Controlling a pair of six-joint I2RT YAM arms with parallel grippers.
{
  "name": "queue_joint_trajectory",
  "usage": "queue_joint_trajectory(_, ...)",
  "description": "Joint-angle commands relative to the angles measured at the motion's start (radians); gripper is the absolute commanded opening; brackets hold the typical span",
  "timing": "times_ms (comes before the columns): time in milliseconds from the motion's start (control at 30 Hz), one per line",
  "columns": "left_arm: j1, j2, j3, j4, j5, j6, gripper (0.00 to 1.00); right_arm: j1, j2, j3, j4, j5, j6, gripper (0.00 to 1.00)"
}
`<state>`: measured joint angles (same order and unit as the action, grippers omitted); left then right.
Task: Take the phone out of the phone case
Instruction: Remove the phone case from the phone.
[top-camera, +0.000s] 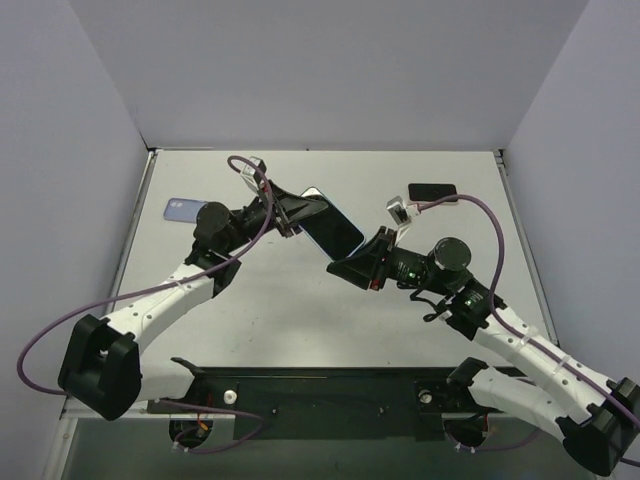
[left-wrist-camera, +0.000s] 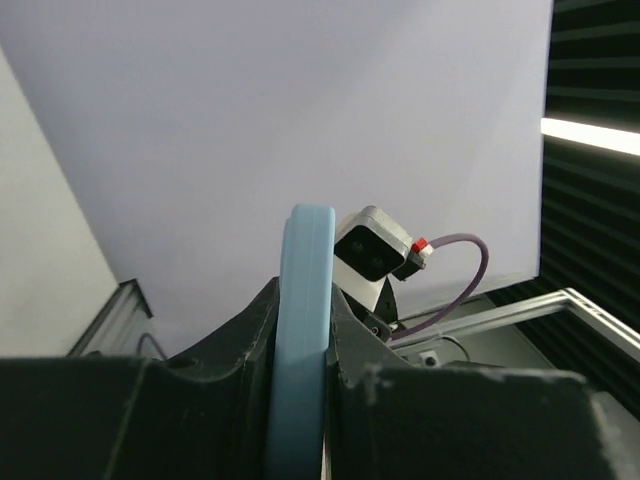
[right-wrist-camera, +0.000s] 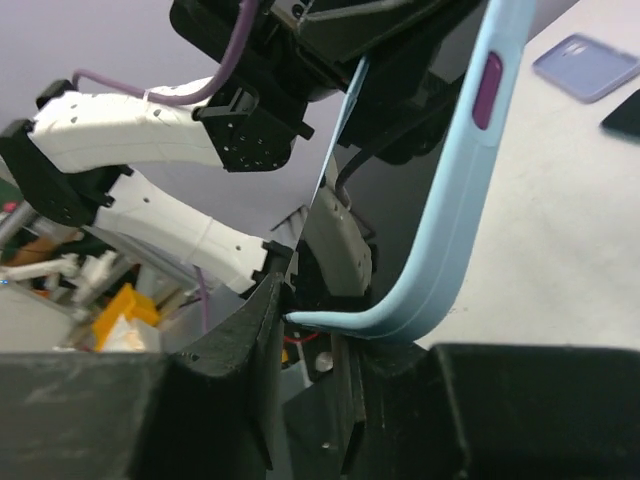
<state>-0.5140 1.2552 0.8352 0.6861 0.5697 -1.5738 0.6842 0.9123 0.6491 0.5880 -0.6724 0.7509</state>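
Observation:
The phone (top-camera: 335, 232), dark screen up, sits in a light-blue case (top-camera: 318, 194) and is held in the air above the middle of the table. My left gripper (top-camera: 290, 215) is shut on its upper left end; in the left wrist view the case's blue edge (left-wrist-camera: 300, 330) is clamped between the jaws of the left gripper (left-wrist-camera: 300, 300). My right gripper (top-camera: 347, 265) is at the lower right corner. In the right wrist view the case (right-wrist-camera: 455, 200), with its purple side button, curves round into the jaws of the right gripper (right-wrist-camera: 330, 320), which are closed on that corner.
A lavender case (top-camera: 183, 208) lies flat at the back left, also in the right wrist view (right-wrist-camera: 588, 65). A black phone-like slab (top-camera: 432, 191) lies at the back right. Grey walls enclose the table on three sides.

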Motion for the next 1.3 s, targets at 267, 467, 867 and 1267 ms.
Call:
queue_joint_trajectory(267, -0.007, 0.053, -0.012, 0.605, 0.153, -0.566, 0.0, -0.008, -0.023, 0.058, -0.409, 0.284, -0.693, 0.0)
queue_joint_trajectory(467, -0.008, 0.05, -0.001, 0.614, 0.176, -0.563, 0.0, -0.037, -0.02, 0.078, -0.384, 0.266, -0.619, 0.0)
queue_joint_trajectory(867, 0.065, 0.009, 0.152, 0.067, 0.401, 0.078, 0.0, -0.086, -0.079, 0.018, -0.35, -0.249, -0.239, 0.8)
queue_joint_trajectory(1267, 0.088, 0.016, 0.185, -0.174, 0.545, 0.357, 0.0, -0.118, -0.024, 0.152, -0.324, -0.366, -0.127, 0.64)
